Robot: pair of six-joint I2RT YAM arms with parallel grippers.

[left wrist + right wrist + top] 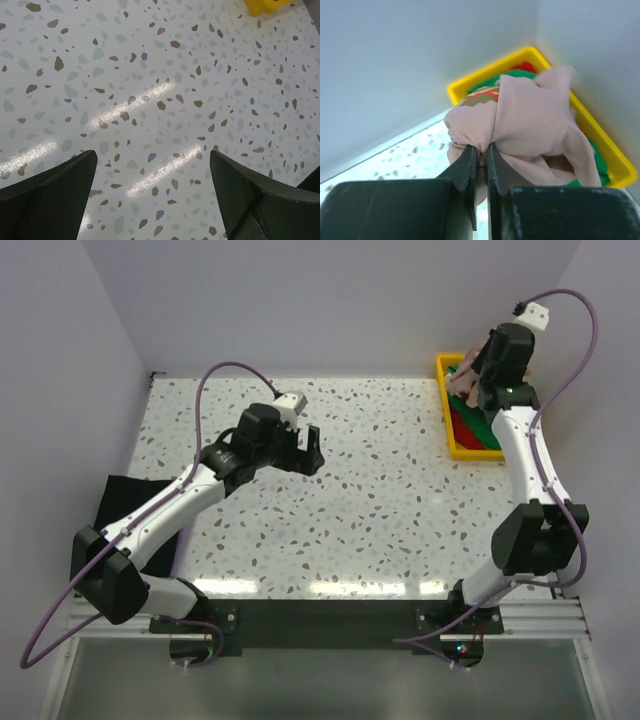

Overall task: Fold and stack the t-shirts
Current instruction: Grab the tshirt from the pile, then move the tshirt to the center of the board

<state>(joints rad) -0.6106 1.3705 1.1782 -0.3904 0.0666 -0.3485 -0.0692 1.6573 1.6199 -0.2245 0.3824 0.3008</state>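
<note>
Speckled white terrazzo tabletop [165,75] spread under my left pincer [302,458], flecks of brown, grey and blue, bright streaks of reflected light [135,102] just below it, plain pale walls [395,60] rising ahead of my right pincer [482,148], meeting in a corner [537,25] beyond it

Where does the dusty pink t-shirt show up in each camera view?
Top external: pink t-shirt upper right, at the far end of the yellow tray, partly under the right arm.
Left wrist: not in it; only a tray corner, top right.
Right wrist: centre, pinched by the right gripper.
Shared landmark: the yellow tray.
</note>
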